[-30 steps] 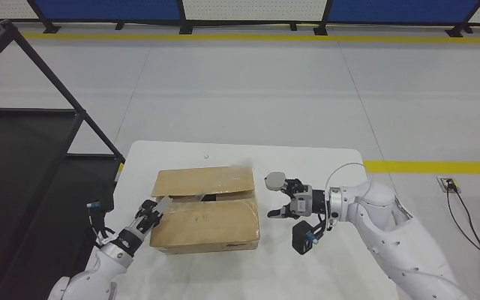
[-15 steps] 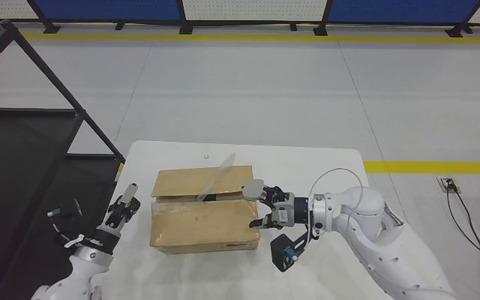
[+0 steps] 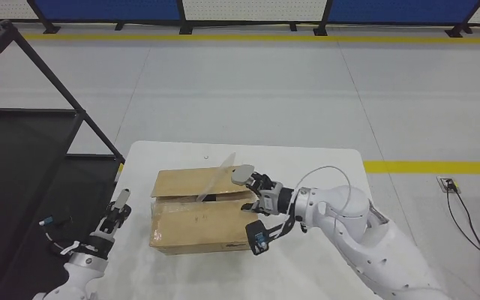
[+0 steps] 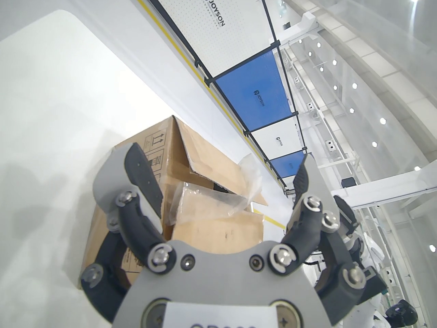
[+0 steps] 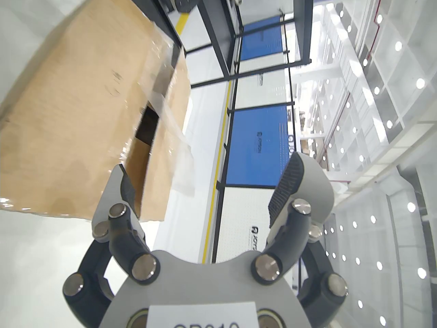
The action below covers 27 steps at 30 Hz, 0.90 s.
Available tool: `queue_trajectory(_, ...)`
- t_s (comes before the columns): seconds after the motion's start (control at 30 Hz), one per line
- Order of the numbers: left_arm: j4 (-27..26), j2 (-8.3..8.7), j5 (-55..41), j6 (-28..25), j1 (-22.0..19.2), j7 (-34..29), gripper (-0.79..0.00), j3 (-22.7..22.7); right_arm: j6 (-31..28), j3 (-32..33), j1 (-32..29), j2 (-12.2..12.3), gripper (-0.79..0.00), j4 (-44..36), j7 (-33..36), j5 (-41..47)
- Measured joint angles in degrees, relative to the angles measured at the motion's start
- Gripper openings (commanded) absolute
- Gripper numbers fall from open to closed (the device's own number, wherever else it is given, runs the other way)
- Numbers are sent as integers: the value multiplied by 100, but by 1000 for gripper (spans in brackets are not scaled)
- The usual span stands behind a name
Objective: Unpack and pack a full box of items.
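Right hand (image 3: 247, 192) (image 5: 208, 172) is spread wide and grips nothing. It sits at the right end of the box (image 3: 202, 217) (image 5: 75, 104), level with the seam between the two top flaps. One finger is above the far flap's corner and the other is down beside the near flap's edge. Whether either finger touches the cardboard I cannot tell.

Left hand (image 3: 120, 202) (image 4: 222, 162) is also wide open and empty. It is off the box's left end, apart from it and close to the counter's left edge, and it points toward that end.

Plain brown cardboard makes up the box (image 4: 218, 233), which rests flat near the middle of the white counter (image 3: 315, 165) (image 4: 51, 104). Its long axis runs side to side across the robot's front, and its short ends face the two hands. The two long top flaps are down but do not meet, and a dark slit shows between them toward the right end. A strip of clear tape (image 3: 217, 176) (image 4: 218, 203) (image 5: 170, 131) has come loose along the seam and stands up crumpled above the flaps. The left end face carries small black handling marks.
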Motion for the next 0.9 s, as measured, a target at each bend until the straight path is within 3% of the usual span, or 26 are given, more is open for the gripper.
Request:
queue_trajectory(0.13,31,-19,-190,-108,150,222,0,-156,-48,-632,741,-383,0,444,1147,393)
queue_trajectory(0.27,107,-23,-324,-197,225,158,0,-255,-276,-1110,1432,-674,0,1027,1304,865)
queue_trajectory(0.67,288,-16,-107,-199,120,-96,0,-225,-19,-1057,1168,-693,0,1056,1351,976)
queue_trajectory(0.9,75,-21,272,-227,144,-58,0,-103,659,-1589,1631,-1181,0,1854,1692,1430)
